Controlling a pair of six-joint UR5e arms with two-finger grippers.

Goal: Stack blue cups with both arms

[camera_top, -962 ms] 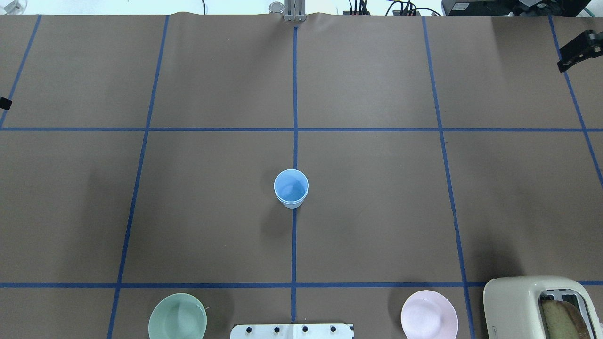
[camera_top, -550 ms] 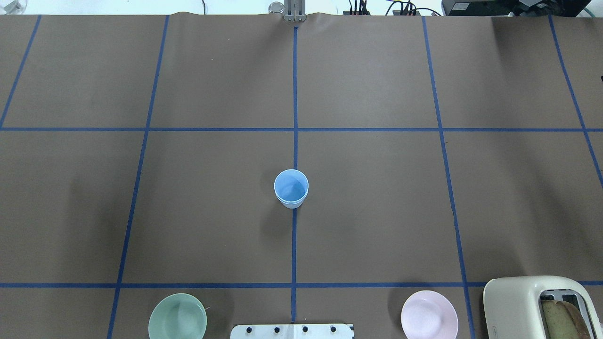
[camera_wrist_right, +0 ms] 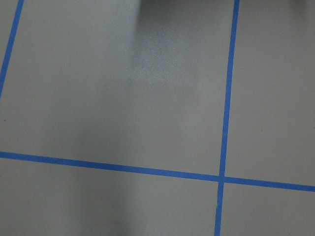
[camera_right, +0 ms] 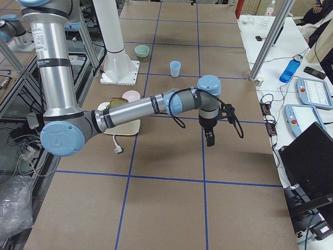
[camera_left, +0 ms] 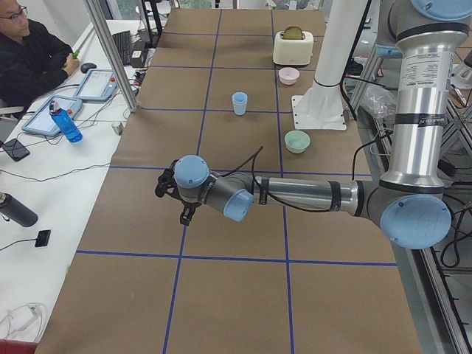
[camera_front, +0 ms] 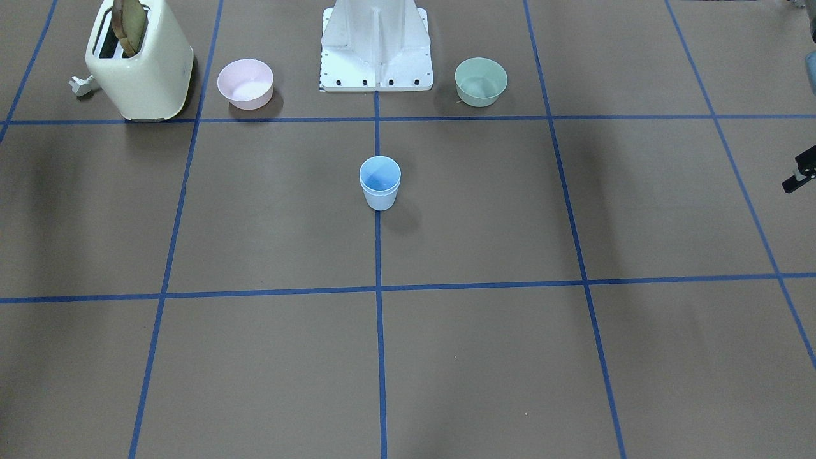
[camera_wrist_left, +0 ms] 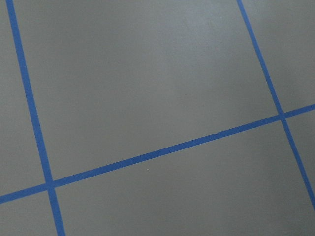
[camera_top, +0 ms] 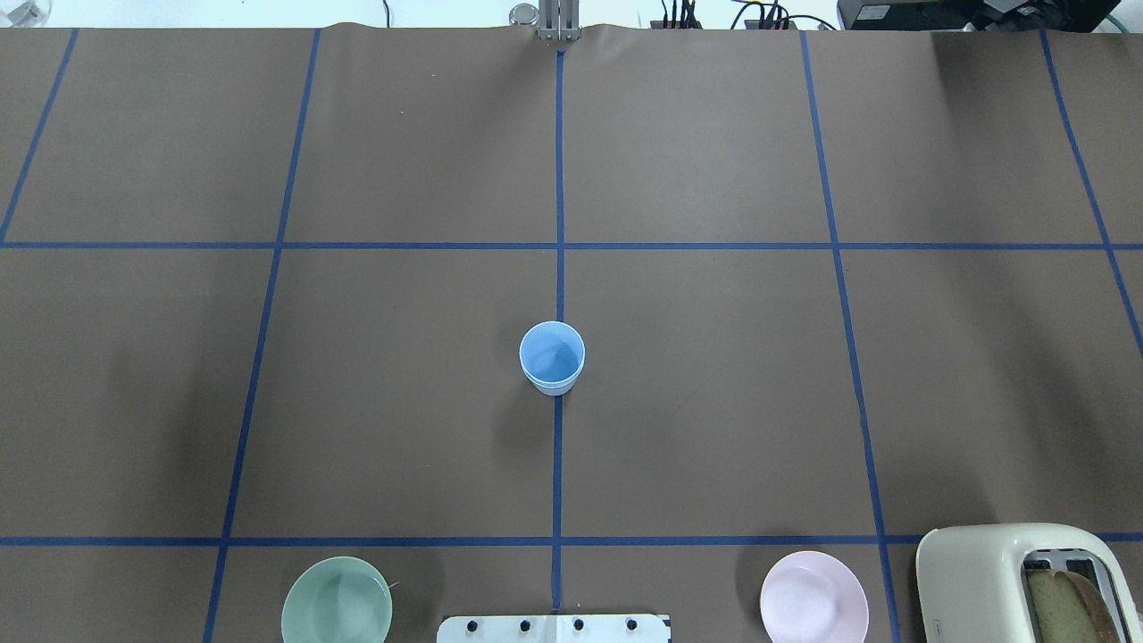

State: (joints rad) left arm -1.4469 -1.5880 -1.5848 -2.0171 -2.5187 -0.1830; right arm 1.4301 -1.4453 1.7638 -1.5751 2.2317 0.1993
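Observation:
The two blue cups (camera_top: 552, 357) stand upright at the table's centre on the middle blue tape line, one nested inside the other, with a double rim showing. They also show in the front-facing view (camera_front: 380, 183) and both side views (camera_left: 240, 103) (camera_right: 175, 68). My left gripper (camera_left: 186, 215) hangs over the table's left end, far from the cups; only a black sliver of it (camera_front: 800, 175) shows in the front-facing view. My right gripper (camera_right: 209, 139) hangs over the right end. Both are open. Both wrist views show only bare table.
A cream toaster (camera_top: 1018, 580) with a bread slice, a pink bowl (camera_top: 813, 598) and a mint-green bowl (camera_top: 337, 600) stand along the near edge beside the white pedestal (camera_front: 376, 44). An operator (camera_left: 29, 55) sits at a side table with tablets and a bottle.
Both grippers, seen at the overhead view's left and right edges one second ago, have moved outward and left that view. The stacked cups have not moved.

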